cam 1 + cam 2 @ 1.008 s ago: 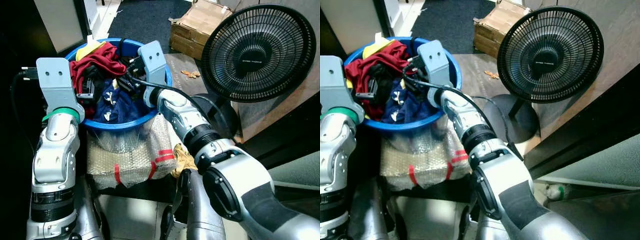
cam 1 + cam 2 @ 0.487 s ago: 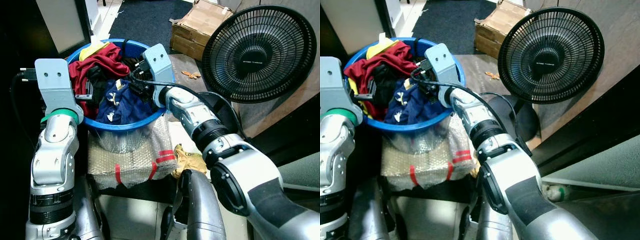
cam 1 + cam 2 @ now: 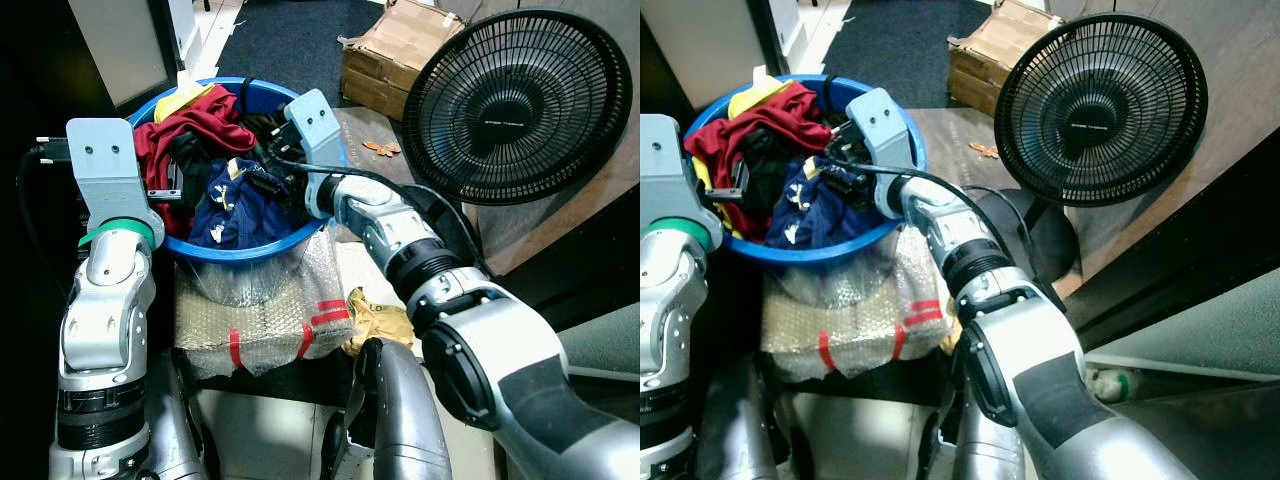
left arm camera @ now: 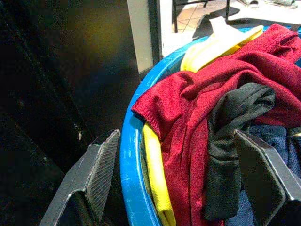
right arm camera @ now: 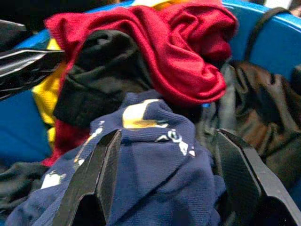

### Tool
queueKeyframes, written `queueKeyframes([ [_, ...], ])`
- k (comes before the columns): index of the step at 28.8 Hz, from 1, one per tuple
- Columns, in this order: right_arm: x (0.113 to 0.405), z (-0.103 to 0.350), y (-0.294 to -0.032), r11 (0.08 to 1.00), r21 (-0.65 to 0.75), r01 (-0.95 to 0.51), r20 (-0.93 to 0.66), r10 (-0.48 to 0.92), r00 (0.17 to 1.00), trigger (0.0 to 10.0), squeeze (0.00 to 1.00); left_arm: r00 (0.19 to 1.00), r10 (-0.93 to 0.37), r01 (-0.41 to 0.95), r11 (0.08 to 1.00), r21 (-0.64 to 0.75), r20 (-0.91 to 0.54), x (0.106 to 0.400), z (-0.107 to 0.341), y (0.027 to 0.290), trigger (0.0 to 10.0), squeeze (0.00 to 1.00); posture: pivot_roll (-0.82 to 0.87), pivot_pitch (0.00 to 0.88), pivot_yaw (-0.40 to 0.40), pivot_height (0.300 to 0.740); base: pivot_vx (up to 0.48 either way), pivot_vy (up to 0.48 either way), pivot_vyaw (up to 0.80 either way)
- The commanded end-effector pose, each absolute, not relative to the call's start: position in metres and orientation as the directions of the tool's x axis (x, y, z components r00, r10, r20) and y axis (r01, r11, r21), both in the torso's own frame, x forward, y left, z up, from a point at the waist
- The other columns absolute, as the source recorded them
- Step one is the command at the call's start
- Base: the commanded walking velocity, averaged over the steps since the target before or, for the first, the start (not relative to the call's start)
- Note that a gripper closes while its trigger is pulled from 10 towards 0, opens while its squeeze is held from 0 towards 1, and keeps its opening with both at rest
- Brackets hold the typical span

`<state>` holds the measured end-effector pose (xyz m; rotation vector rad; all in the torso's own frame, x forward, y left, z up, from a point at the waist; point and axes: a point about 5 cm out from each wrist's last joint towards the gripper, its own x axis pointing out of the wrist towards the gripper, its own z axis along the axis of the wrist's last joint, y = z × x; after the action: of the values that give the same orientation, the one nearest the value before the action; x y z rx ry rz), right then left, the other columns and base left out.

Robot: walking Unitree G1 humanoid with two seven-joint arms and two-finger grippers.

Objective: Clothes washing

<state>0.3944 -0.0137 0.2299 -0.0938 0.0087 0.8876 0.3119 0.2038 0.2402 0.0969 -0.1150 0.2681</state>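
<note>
A round blue basin [image 3: 243,251] holds a heap of clothes. A red garment [image 3: 196,121] lies on top at the far left, over a yellow one [image 4: 155,174] and a black one [image 4: 231,123]. A navy garment with pale prints [image 3: 240,206] lies at the near side. My left gripper [image 4: 181,175] is open and straddles the basin's left rim, one finger outside and one over the clothes. My right gripper [image 5: 169,179] is open just above the navy garment, at the basin's right side [image 3: 264,176]. Nothing is held between either pair of fingers.
The basin rests on a bubble-wrapped bundle with red tape [image 3: 262,320]. A black standing fan [image 3: 515,105] is close on the right. A cardboard box [image 3: 385,55] sits behind on the floor, beside a dark rug [image 3: 290,35]. A pale panel [image 3: 125,45] stands at the far left.
My right gripper has shifted slightly over the basin's right side. The left arm and the clothes look the same.
</note>
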Motion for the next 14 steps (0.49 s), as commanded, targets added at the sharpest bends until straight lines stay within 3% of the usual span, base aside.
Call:
queueKeyframes([
  [1, 0.391, 0.189, -0.032, 0.644, -0.007, -0.765, -0.181, 0.751, 0.635, 10.0, 0.00, 0.956, 0.290, -0.293, 0.951, 0.095, 0.044, 0.311, 0.224, 0.210, 10.0, 0.00, 0.10, 0.255, -0.109, 0.325, 0.000, 0.000, 0.00],
  [6, 0.390, 0.163, -0.053, 0.684, -0.030, -0.729, -0.288, 0.692, 0.661, 10.0, 0.00, 0.955, 0.294, -0.297, 0.950, 0.099, 0.041, 0.310, 0.223, 0.212, 10.0, 0.00, 0.10, 0.261, -0.105, 0.325, 0.000, 0.000, 0.00],
  [8, 0.392, 0.152, -0.068, 0.728, -0.154, -0.668, -0.374, 0.583, 0.721, 10.0, 0.00, 0.955, 0.295, -0.298, 0.949, 0.102, 0.039, 0.310, 0.223, 0.213, 10.0, 0.00, 0.10, 0.260, -0.104, 0.325, 0.000, 0.000, 0.00],
  [14, 0.394, 0.154, -0.070, 0.695, -0.267, -0.667, -0.404, 0.548, 0.732, 10.0, 0.00, 0.954, 0.296, -0.298, 0.949, 0.104, 0.039, 0.310, 0.223, 0.213, 10.0, 0.00, 0.11, 0.258, -0.104, 0.325, 0.000, 0.000, 0.00],
])
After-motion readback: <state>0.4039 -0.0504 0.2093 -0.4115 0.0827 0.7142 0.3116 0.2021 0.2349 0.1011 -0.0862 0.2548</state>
